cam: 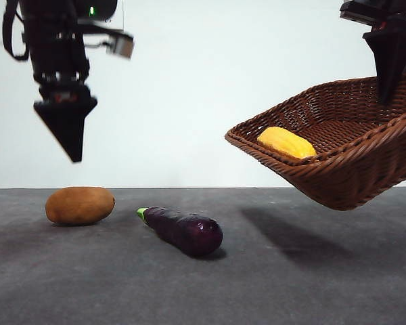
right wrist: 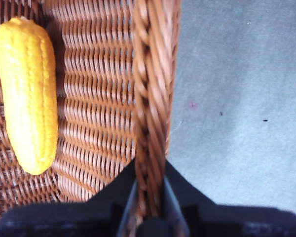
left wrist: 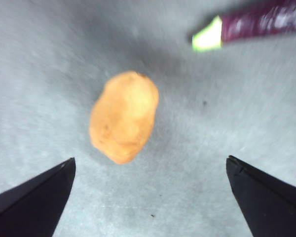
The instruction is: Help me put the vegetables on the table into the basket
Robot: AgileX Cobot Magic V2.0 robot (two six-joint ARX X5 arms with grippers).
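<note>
- Dark grey table (cam: 311,284) ran back to a plain white wall, with the potato (cam: 80,205) lying on it as the marker for everything else.
- Above the potato hung the left gripper (left wrist: 148,170), jaws spread wide and empty; its wrist view showed the potato between the two tips, nearer one than the other.
- Just beside the potato lay the eggplant (cam: 184,229), green stem end toward it, the two apart.
- Well off from the potato and lifted clear of the table, the wicker basket (cam: 365,172) was tilted, its braided rim pinched by the right gripper (right wrist: 150,197).
- Inside it the corn cob (cam: 286,143) rested close to the low edge.
- To my eye the potato came next: centre the jaws over it, come straight down, and close across its narrow width rather than its length.
- Descending off-centre risked nudging it into a roll toward the eggplant.
- I'd want the basket held steady, since more tilt could let the corn slide out.
</note>
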